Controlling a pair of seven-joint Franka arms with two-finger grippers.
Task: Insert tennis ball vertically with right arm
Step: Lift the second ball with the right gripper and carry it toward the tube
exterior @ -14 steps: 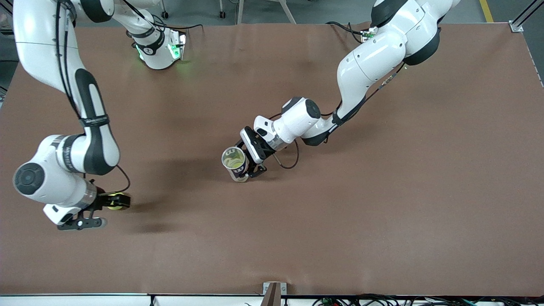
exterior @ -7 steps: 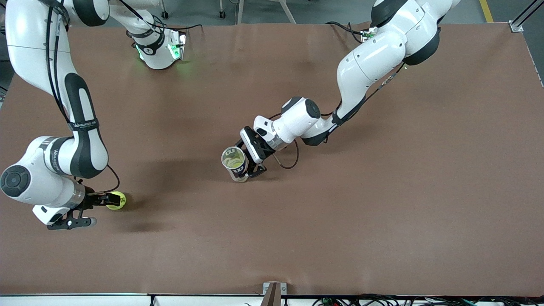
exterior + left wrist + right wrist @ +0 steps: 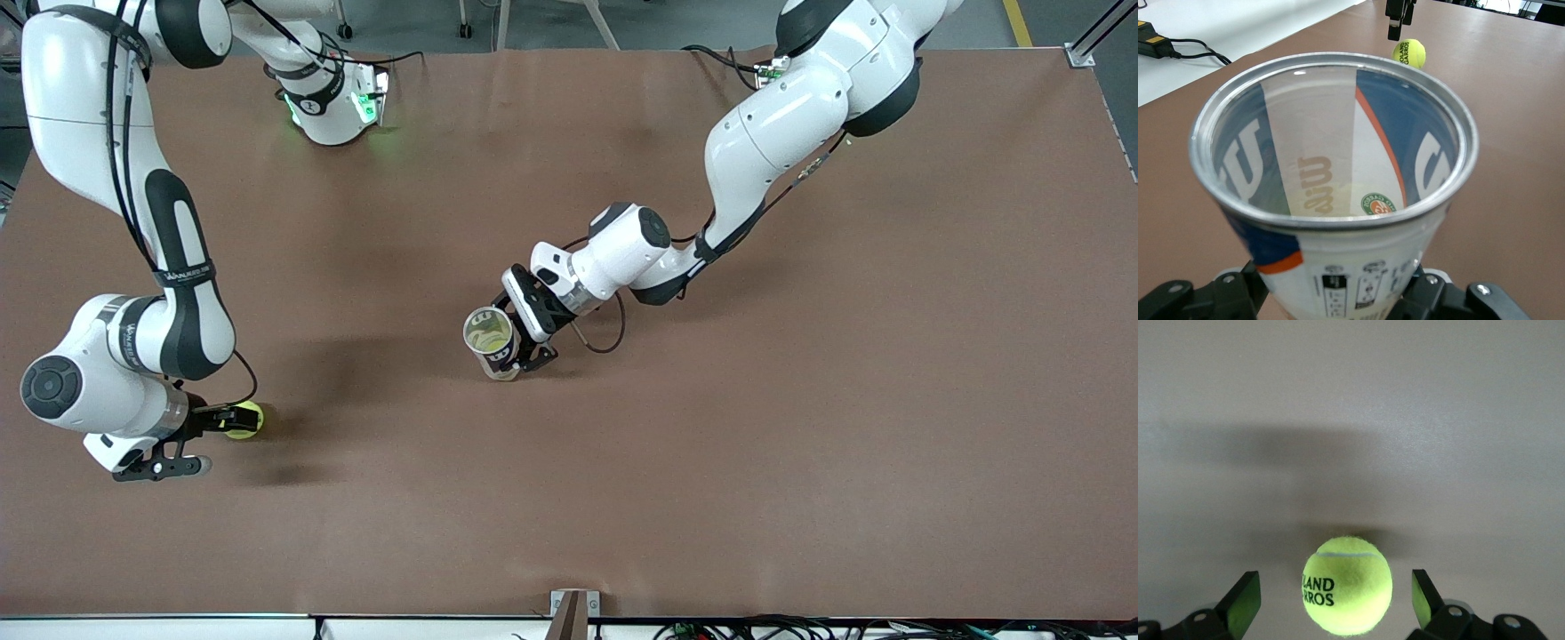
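Two white Franka arms work over a wide brown, matte table [image 3: 800, 427] that fills nearly the whole front view; along its edge nearest the robots' bases a strip of grey floor shows with the feet of a stand, and along the edge nearest the front camera runs a pale rail with a tangle of cables.

The right gripper [image 3: 216, 429] sits low at the right arm's end of the table, its fingers spread wide with the fuzzy yellow-green tennis ball [image 3: 244, 420] between them. In the right wrist view the ball [image 3: 1347, 585] lies on the bare surface with a gap to each dark fingertip [image 3: 1245, 599] — neither pad touches it. Black lettering shows on the ball's felt, and a soft shadow falls on the table just past it.

The left gripper [image 3: 524, 348] is near the middle of the table, its fingers closed on the lower body of the clear cylindrical tennis ball can with a metal rim and blue, white and orange label [image 3: 493, 342]. The can stands upright, open mouth up — the left wrist view looks at a slant over the rim into the can [image 3: 1338, 193], where the label with a round green logo shows through the far wall. That same view catches the ball [image 3: 1408, 51] well apart from the can, just beside the right arm's dark fingers.
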